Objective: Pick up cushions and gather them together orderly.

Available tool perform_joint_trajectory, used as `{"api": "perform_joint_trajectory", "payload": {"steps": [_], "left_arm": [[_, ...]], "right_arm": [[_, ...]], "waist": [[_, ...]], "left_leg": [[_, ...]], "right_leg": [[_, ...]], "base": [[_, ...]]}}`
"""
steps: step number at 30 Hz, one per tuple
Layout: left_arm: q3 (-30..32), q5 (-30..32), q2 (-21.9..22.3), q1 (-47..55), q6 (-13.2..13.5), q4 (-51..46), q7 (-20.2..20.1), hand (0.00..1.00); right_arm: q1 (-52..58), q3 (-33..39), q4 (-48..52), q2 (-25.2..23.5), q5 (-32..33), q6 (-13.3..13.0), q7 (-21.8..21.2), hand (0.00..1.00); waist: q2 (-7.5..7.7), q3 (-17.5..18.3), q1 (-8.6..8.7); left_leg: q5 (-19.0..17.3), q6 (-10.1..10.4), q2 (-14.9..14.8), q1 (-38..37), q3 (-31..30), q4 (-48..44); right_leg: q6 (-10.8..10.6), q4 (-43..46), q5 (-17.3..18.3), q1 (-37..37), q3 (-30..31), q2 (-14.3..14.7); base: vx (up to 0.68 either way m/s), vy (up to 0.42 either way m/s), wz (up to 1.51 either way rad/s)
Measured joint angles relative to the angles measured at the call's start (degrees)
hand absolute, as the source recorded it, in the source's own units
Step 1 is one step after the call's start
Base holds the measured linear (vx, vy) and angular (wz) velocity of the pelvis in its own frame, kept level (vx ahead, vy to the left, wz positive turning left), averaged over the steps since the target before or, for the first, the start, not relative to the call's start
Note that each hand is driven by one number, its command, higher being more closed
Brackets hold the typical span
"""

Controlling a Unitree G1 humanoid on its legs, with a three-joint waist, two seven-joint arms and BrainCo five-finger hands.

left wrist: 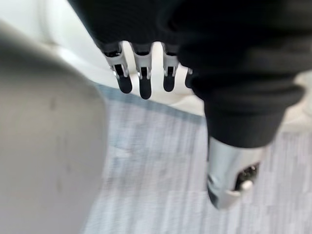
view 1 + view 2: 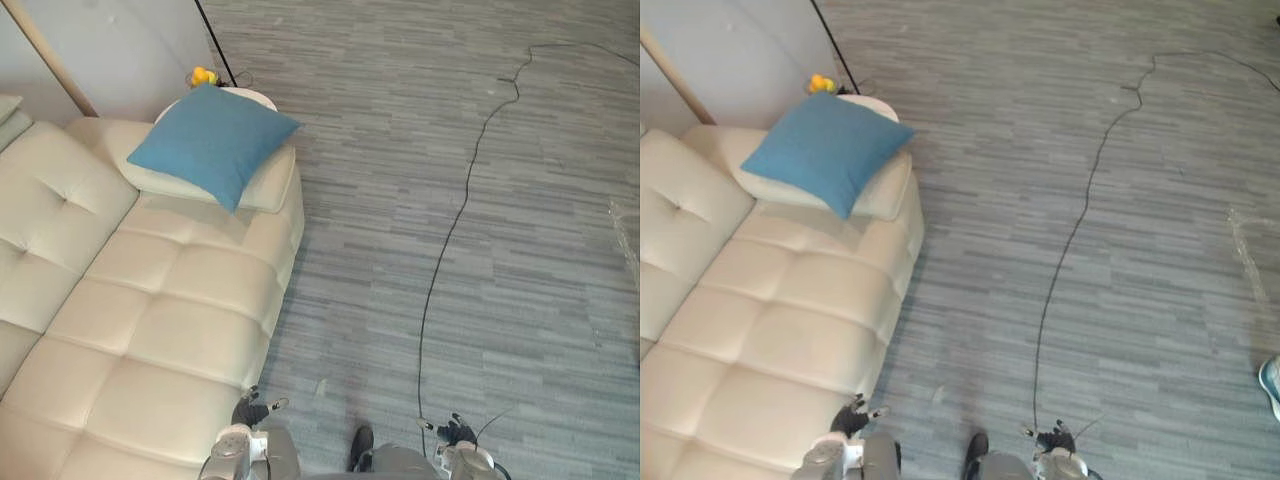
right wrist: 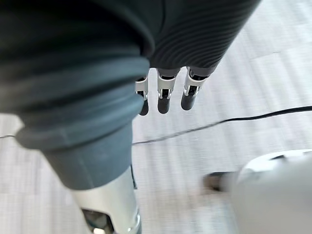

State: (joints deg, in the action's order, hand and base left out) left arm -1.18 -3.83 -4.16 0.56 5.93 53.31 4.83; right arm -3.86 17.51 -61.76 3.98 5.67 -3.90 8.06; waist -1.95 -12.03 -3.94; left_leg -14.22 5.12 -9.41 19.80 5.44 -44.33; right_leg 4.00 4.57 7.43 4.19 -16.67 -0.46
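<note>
In the left eye view, a blue square fabric cushion (image 2: 213,140) is seen lying on the pale bolster (image 2: 268,186) at the far end of a cream tufted leather sofa (image 2: 150,300). In the left wrist view, the left robot hand (image 1: 145,84) is shown released, its fingers straight over grey carpet floor (image 1: 156,165). In the right wrist view, the right robot hand (image 3: 164,95) seems likewise released and empty.

Sofa seat (image 2: 170,310) open up to blue cushion (image 2: 213,140) — round table (image 2: 258,97) behind.
</note>
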Motion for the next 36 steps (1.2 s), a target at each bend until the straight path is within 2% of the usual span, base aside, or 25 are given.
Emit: {"api": "perform_joint_trajectory", "payload": {"steps": [2, 3, 4, 5, 6, 7, 8, 9, 10, 11, 14, 16, 17, 18, 20, 21, 23, 25, 27, 28, 30, 33, 34, 35, 36], "left_arm": [[-0.03, -0.21, 0.25, 0.01, -0.06, -0.11, 0.05, 0.0], [-0.48, -0.17, 0.68, 0.37, -0.07, 0.06, 0.05, 0.0], [-0.77, -0.33, 0.85, 0.64, -0.04, 0.27, -0.01, 0.0], [-0.69, -0.3, 0.71, 0.54, -0.06, 0.27, 0.08, 0.0], [-0.7, -0.17, 0.32, 0.29, -0.1, 0.35, 0.12, 0.0], [-0.51, -0.11, -0.73, 0.22, -0.13, 0.43, -0.03, 0.0], [-0.37, -0.12, -0.68, 0.27, -0.12, 0.45, -0.04, 0.0], [-0.35, -0.13, -0.85, 0.25, -0.14, 0.86, 0.02, 0.0], [-0.72, -0.14, -1.4, 0.17, -0.29, 1.48, -0.04, 0.0], [-2.58, -0.12, -2.03, 0.24, -0.82, 2.51, -0.03, 0.0], [-3.23, -0.11, -2.33, 1.19, -1.3, 2.51, 0.0, 0.0], [-3.14, -0.11, -2.57, 1.18, -1.29, 2.48, 0.06, 0.0], [-3.04, -0.07, -2.8, 1.13, -1.28, 2.45, 0.04, 0.0], [-3.02, -0.06, -2.86, 1.14, -1.3, 2.45, 0.04, 0.0], [-1.97, 0.09, -3.02, 2.0, -1.29, 2.46, 0.03, 0.0], [-1.69, 0.17, -3.19, 2.03, -1.3, 2.71, 0.14, 0.0], [-0.42, 0.25, -1.06, 2.3, -1.21, 3.58, 0.06, 0.0], [0.25, 0.22, 0.08, 2.49, -1.27, 4.0, 0.21, 0.0], [1.18, 0.22, 1.15, 2.14, -1.3, 3.29, 0.06, 0.0], [1.54, -0.07, 1.15, 1.18, -1.28, 3.06, 0.04, 0.0], [1.51, -0.43, 0.79, 0.8, -1.21, 2.68, 0.03, 0.0], [0.67, -0.82, 0.51, 0.68, -1.21, 1.82, -0.01, 0.0], [-0.29, -0.82, 0.54, 0.67, -1.21, 1.9, 0.0, 0.0], [-0.61, -0.9, 0.66, 0.76, -1.21, 2.03, -0.21, 0.0], [-0.51, -0.75, 0.44, 0.51, -1.24, 2.07, -0.18, 0.0]], "right_arm": [[-0.73, 0.67, 0.06, 0.04, 0.97, -0.02, 0.04, 0.0], [-0.62, 0.84, 0.07, 0.77, 1.14, -0.07, 0.04, 0.0], [-0.23, 0.77, -0.33, 0.73, 1.13, 0.04, 0.05, 0.0], [-0.11, 0.74, -0.46, 0.46, 1.11, 0.07, 0.05, 0.0], [-0.07, 0.31, -0.72, -0.39, 1.02, 0.15, -0.19, 0.0], [-0.21, 0.3, -0.41, -0.88, 0.97, 0.23, -0.3, 0.0], [-0.22, 0.33, -0.35, -0.85, 0.91, 0.22, -0.31, 0.0], [-0.19, 0.4, -0.41, -0.95, 0.44, 0.23, -0.3, 0.0], [-0.04, 0.36, -0.42, -1.33, -0.43, 0.24, -0.33, 0.0], [0.29, 0.05, -0.43, -1.71, -1.16, 0.43, -0.38, 0.0], [0.91, -0.92, -0.4, -1.55, -1.27, 0.47, -0.38, 0.0], [0.32, -1.12, -0.41, -1.62, -1.25, 0.47, -0.53, 0.0], [-0.59, -2.06, -0.42, -1.47, -1.26, 0.41, -0.72, 0.0], [-0.66, -2.11, -0.42, -1.49, -1.25, 0.41, -0.74, 0.0], [-0.16, -2.16, -0.49, -1.51, -1.24, 0.49, -0.77, 0.0], [0.37, -2.1, -0.59, -1.19, -1.24, 0.54, -0.77, 0.0], [1.16, -1.96, -1.73, 0.7, -1.23, 0.59, -0.85, 0.0], [1.26, -0.83, -2.02, 0.96, -1.22, 0.57, -0.87, 0.0], [1.8, 0.3, -2.01, 0.54, -1.05, 0.5, -0.77, 0.0], [2.4, 0.26, -2.05, 0.57, -1.07, 0.48, -0.66, 0.0], [2.58, 0.19, -2.07, 0.65, -1.04, 0.51, -0.38, 0.0], [1.57, 0.28, -1.68, 1.04, -0.93, 0.38, -0.25, 0.0], [1.62, 0.3, -1.6, 1.07, -0.93, 0.38, -0.28, 0.0], [1.91, 0.34, -1.67, 1.36, -0.93, 0.4, -0.3, 0.0], [1.99, 0.37, -1.86, 0.85, -0.89, 0.44, -0.28, 0.0]], "waist": [[0.24, -0.31, -0.27], [-0.81, 0.12, -1.06], [-1.59, 0.38, -2.54], [-1.15, 0.46, -2.7], [0.56, 0.85, -2.73], [2.1, 1.24, -2.68], [2.19, 1.26, -2.7], [2.61, 1.16, -2.7], [3.03, 0.99, -2.37], [3.25, 1.0, -1.4], [2.37, 0.82, -1.26], [2.37, 0.86, -1.26], [2.29, 0.81, -1.04], [2.27, 0.8, -0.95], [3.29, 1.13, -0.35], [3.57, 0.95, 0.11], [0.1, 1.64, 0.4], [-1.58, 2.24, 0.74], [-1.68, 2.1, 0.86], [-1.01, 1.03, 0.57], [-0.68, 0.61, -0.45], [-0.66, 0.69, -0.66], [-1.2, 0.99, -0.7], [-1.86, 1.16, -0.74], [-1.25, 1.4, -0.89]], "left_leg": [[3.18, -0.85, 4.36, -0.04, 0.84, 18.68], [8.51, 0.05, 5.81, -1.18, 0.83, 32.36], [15.94, -0.57, 5.87, -1.83, 0.77, 35.19], [17.6, -1.95, 6.33, -2.4, 0.86, 35.19], [17.49, -4.26, 8.15, -3.31, 1.37, 35.18], [13.88, -6.83, 9.36, -3.23, 1.82, 31.93], [12.93, -6.84, 9.33, -3.42, 2.13, 30.87], [11.01, -6.75, 9.38, -4.97, 3.15, 29.9], [8.87, -7.17, 9.93, -8.51, 3.05, 29.95], [6.65, -7.26, 10.26, -13.68, 2.19, 30.24], [6.22, -6.8, 9.27, -23.9, 1.77, 36.29], [5.99, -6.44, 8.54, -25.4, 1.71, 37.39], [5.0, -5.61, 7.17, -26.15, 0.91, 37.47], [4.62, -5.37, 6.78, -26.29, 0.35, 37.44], [0.48, -3.02, 5.96, -28.3, -2.65, 37.13], [-1.54, -1.99, 6.17, -29.31, -4.3, 36.65], [-2.75, -1.73, 3.27, -29.62, -7.54, 33.28], [-2.5, -1.32, 1.83, -26.38, -9.94, 26.54], [0.22, 2.6, 1.16, -20.93, -11.84, 14.22], [4.2, 4.44, 0.55, -15.48, -11.74, 2.5], [1.44, 2.64, -0.56, -10.83, -7.95, -3.29], [0.14, -0.5, 1.46, -5.52, 0.58, 10.47], [4.92, -0.94, 2.44, -4.88, 4.42, 21.18], [11.98, -4.45, 2.6, -4.84, 7.76, 26.93], [12.1, -4.84, 3.23, -5.56, 9.04, 27.9]], "right_leg": [[-1.8, -1.52, 1.21, 2.44, 0.69, -1.58], [-3.09, -2.91, 2.39, 4.47, 1.46, -1.55], [-4.34, -3.43, 3.96, 6.48, 2.78, -1.19], [-4.88, -3.57, 4.44, 7.23, 3.27, -1.61], [-5.23, -3.61, 5.24, 8.13, 3.6, -3.24], [-5.55, 2.34, 5.29, 6.28, 5.33, -5.58], [-6.26, 5.62, 5.67, 5.2, 6.27, -5.95], [-8.71, 14.52, 6.26, 2.48, 7.87, -6.92], [-15.05, 30.58, 4.05, -3.47, 9.38, -8.9], [-16.79, 46.02, 3.49, -8.6, 9.13, -10.77], [-10.41, 42.54, 7.35, -12.93, 2.09, -12.61], [-10.09, 36.01, 7.41, -14.64, 0.19, -12.42], [-8.94, 23.08, 5.01, -17.38, -0.42, -10.63], [-8.7, 19.6, 3.77, -17.9, -0.03, -10.03], [-10.54, 2.76, -6.53, -18.66, 7.25, -7.38], [-10.05, 3.29, -11.91, -18.27, 9.17, -7.21], [-7.35, 9.55, -7.7, -18.88, 8.07, -5.22], [-6.17, 10.3, -5.49, -17.47, 5.52, -4.36], [-5.15, 9.87, -3.52, -14.23, 2.61, -4.4], [-4.23, 8.23, -2.67, -10.04, -0.16, -4.49], [-3.33, 5.34, -2.09, -5.02, -2.65, -4.44], [-4.37, 0.4, -2.02, -0.07, -6.93, -4.99], [-5.62, -0.32, -1.37, 1.03, -8.7, -4.83], [-6.99, -0.45, -0.43, 2.05, -9.98, -4.28], [-7.5, -0.47, -0.09, 2.53, -10.11, -4.96]], "base": [[0.49, 0.103, -0.17], [0.5, 0.176, -0.33], [0.6, 0.207, -0.35], [0.43, 0.139, -0.26], [0.54, 0.122, -0.08], [0.55, 0.133, -0.07], [0.55, 0.154, -0.16], [0.52, 0.17, -0.15], [0.64, 0.169, 0.06], [0.74, 0.153, 0.21], [0.53, 0.034, 0.2], [0.34, -0.061, 0.11], [0.32, -0.117, 0.21], [0.48, -0.215, 0.45], [0.5, -0.338, 0.68], [0.51, -0.386, 0.72], [0.41, -0.286, 0.37], [0.36, -0.232, 0.32], [0.35, -0.244, 0.85], [0.32, -0.205, 0.99], [0.29, -0.14, 0.77], [0.29, -0.044, 0.61], [0.32, 0.047, 0.76], [0.29, 0.063, 0.68], [0.32, 0.068, 0.6]]}}
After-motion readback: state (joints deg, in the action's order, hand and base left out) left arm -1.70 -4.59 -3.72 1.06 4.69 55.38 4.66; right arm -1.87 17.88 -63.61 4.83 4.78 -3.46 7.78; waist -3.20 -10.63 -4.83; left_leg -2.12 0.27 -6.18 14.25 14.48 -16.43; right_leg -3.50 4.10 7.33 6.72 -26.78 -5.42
